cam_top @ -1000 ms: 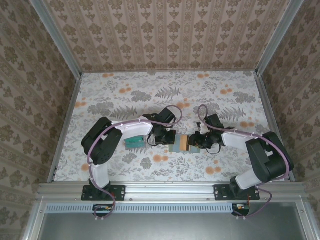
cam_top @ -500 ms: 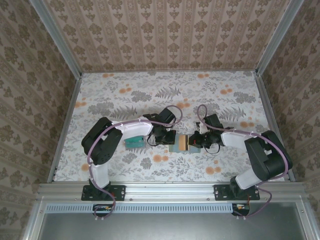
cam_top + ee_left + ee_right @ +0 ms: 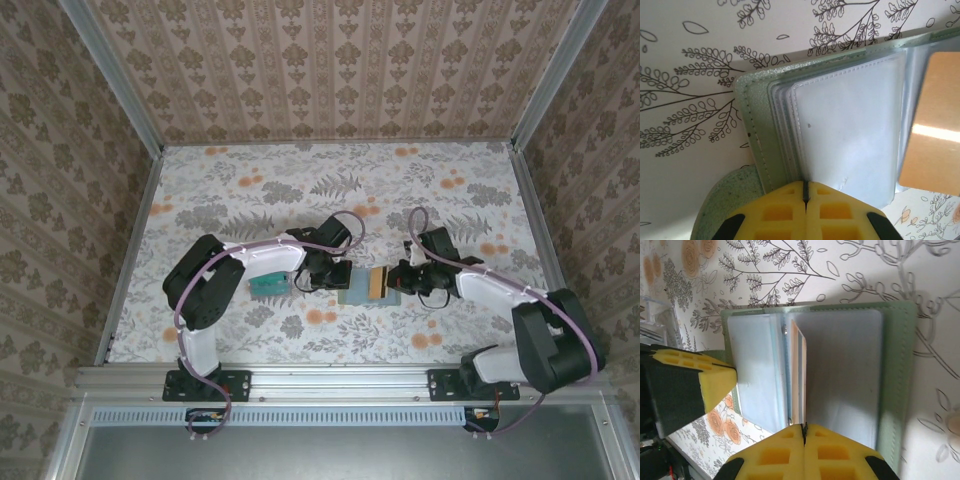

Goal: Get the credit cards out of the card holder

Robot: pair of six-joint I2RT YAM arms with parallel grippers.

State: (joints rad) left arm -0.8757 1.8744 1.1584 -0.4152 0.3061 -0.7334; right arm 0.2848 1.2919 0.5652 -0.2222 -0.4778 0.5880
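Slip risk: your right jaws pinch the beige credit card by its edge inside the open card holder at mid-worktop, left jaws pressing down on the opposite flap; if either hand lets go or the sleeve binds, the holder drags along.

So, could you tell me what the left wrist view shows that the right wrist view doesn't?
The left wrist view gives the broad face of the beige plastic credit card, seen at a slant, and the left gripper shut and pressing on the near edge of the open grey-green card holder. The right wrist view gives that card edge-on, pinched by the shut right gripper, plus the left gripper's yellow pad resting on the other panel. Both share the holder's clear sleeves and the floral table.
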